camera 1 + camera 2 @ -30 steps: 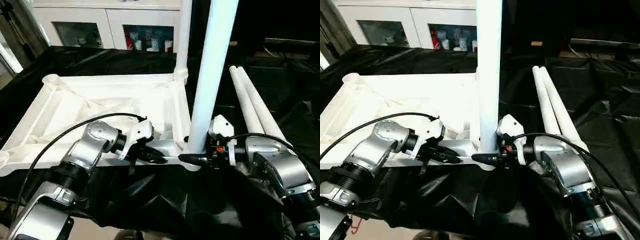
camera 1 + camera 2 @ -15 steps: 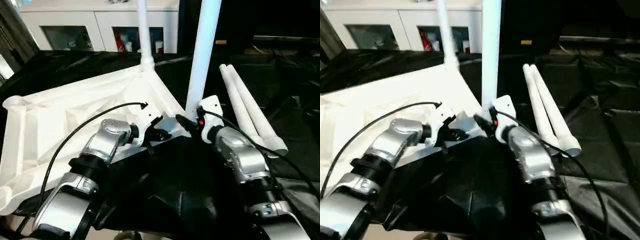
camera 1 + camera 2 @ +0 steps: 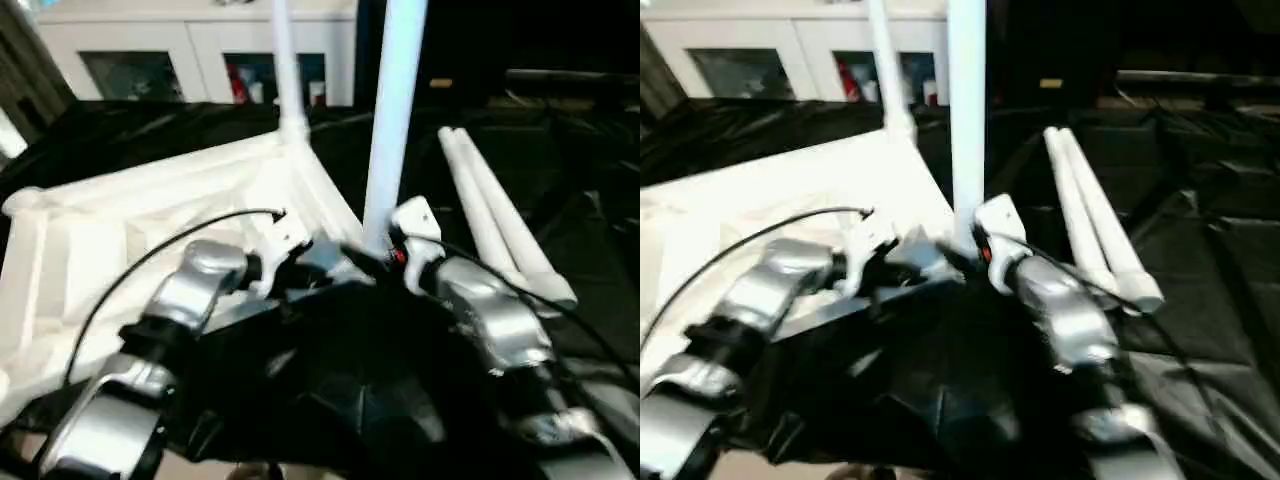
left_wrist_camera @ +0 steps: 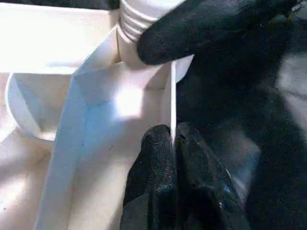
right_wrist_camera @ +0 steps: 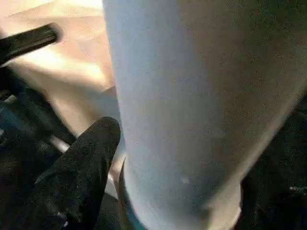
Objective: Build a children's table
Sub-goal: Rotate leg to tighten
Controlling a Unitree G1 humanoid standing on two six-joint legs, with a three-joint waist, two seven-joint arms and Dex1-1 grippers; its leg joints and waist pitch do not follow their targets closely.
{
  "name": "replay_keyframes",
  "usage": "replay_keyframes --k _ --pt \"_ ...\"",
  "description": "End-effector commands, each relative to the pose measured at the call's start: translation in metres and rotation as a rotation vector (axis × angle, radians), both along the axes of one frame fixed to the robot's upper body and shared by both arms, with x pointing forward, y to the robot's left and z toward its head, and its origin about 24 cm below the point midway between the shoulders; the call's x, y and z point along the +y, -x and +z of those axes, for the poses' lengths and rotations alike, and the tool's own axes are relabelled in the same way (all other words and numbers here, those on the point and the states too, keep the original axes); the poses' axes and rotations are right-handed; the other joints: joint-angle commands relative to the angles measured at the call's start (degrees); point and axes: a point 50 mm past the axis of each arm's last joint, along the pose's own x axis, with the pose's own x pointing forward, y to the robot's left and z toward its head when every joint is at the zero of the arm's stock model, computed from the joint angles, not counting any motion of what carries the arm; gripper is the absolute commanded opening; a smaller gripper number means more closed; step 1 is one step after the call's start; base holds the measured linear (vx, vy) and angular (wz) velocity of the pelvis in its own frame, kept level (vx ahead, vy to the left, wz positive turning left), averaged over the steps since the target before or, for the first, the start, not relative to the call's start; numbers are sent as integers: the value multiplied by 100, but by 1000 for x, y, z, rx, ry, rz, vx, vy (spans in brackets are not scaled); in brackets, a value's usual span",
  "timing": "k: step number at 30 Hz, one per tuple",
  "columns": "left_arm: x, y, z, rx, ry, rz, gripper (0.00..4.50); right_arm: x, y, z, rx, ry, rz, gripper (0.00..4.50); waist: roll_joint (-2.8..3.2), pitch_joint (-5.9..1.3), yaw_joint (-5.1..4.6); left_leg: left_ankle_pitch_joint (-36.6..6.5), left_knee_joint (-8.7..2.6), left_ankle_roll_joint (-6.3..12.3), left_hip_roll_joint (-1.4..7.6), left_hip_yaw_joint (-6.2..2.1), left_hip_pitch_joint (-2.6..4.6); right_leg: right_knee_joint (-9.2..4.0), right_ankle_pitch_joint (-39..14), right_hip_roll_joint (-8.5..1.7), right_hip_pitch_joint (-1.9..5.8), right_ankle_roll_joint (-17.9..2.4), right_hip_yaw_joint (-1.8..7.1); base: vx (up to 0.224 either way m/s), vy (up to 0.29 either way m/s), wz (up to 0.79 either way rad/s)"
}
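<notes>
Tabletop lies upside down on black cloth, ribbed underside up, its near corner pointing toward the robot between the two forearms. Two legs are standing in corner sockets: the near leg rises upright from the corner closest to the grippers, and the far leg rises from the corner behind it, in front of the white cabinet. Two spare legs lie side by side on the cloth on the robot's right, just beside the right forearm and apart from the tabletop. Open cloth extends to the right of the spare legs and in the foreground below the arms; on the left the tabletop runs toward the picture edge, leaving little free cloth there. Left gripper reaches in from the left with forearm angled inward, and its two fingers are pinched together on the thin upright rim of the tabletop, close to the near corner socket. Right gripper reaches in from the right at the foot of the near leg; in the right wrist view one black finger rests against the leg's base, the second finger is hidden, so whether it clamps the leg cannot be told.
</notes>
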Motion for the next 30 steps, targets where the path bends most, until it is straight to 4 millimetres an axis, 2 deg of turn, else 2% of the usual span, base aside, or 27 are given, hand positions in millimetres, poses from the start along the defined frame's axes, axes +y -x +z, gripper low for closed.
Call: replay_keyframes --k 1,2,4,6,10,11,13,16,20,22,23,27,28,29,30 --pt "-19 9 19 -47 87 -209 0 16 21 1 43 -14 267 359 -8 -456 24 -965 -379 513 242 -83 86 -413 -795 -415 372 -1417 332 0 0 0" --pt "-17 11 19 -38 86 -221 0 13 23 2 47 -10 289 359 -5 -459 66 -982 -373 536 259 -69 96 -400 -778 -418 364 -1416 344 0 0 0" --pt "-15 13 19 -38 82 -256 0 6 28 3 53 8 344 359 -3 -456 94 -982 -377 530 260 -80 77 -393 -774 -416 354 -1435 334 0 0 0" --pt "-12 15 19 -31 73 -279 0 0 32 5 64 27 386 359 -10 -449 126 -1043 -371 505 256 -67 93 -412 -935 -429 345 -1412 347 0 0 0" --pt "-7 15 18 -7 47 -306 0 -11 36 6 83 63 425 359 -15 -450 162 -1053 -370 462 246 -73 80 -429 -1124 -428 350 -1343 342 0 0 0" --pt "-6 16 18 -8 46 -312 0 -12 35 6 84 62 423 335 -10 -454 161 -1052 -369 457 246 -76 79 -426 -1139 -432 349 -1345 342 0 0 0" --pt "-5 16 18 -9 47 -317 0 -13 35 7 87 53 414 335 -12 -453 158 -1060 -372 437 243 -81 72 -434 -1201 -430 348 -1318 334 0 0 0" --pt "-5 16 19 -8 48 -318 0 -11 35 7 91 39 415 294 -15 -468 156 -963 -365 446 239 -84 62 -419 -1092 -425 354 -1329 331 0 0 0" --pt "-8 13 17 -13 42 -273 0 -2 36 2 102 9 397 281 -15 -482 153 -914 -357 454 238 -85 65 -402 -972 -423 353 -1365 326 0 0 0" --pt "-11 7 18 -22 52 -199 0 3 29 -5 107 4 287 276 -13 -478 135 -892 -358 408 229 -84 52 -397 -1021 -421 348 -1359 323 0 0 0" --pt "-11 7 18 -22 52 -199 0 3 29 -5 107 4 287 273 -12 -475 125 -943 -363 384 227 -86 61 -415 -1091 -422 340 -1350 319 0 0 0" --pt "-20 -12 20 -34 67 26 0 13 7 -21 107 5 -15 272 -31 -473 62 -1092 -372 194 204 -102 67 -447 -1479 -436 363 -1236 308 0 0 0" --pt "-22 -17 20 -25 62 99 0 17 3 -24 116 -8 -81 272 -18 -471 3 -1107 -369 125 196 -102 75 -442 -1477 -431 345 -1256 311 0 0 0" --pt "-25 -20 20 -28 64 139 0 23 -1 -26 110 -15 -137 270 -3 -482 -4 -1078 -359 118 181 -95 84 -457 -1467 -431 338 -1257 310 0 0 0" --pt "-27 -22 20 -31 66 160 0 27 -3 -27 105 -17 -170 270 -21 -484 -17 -1064 -357 134 169 -102 70 -468 -1455 -437 365 -1249 304 0 0 0"
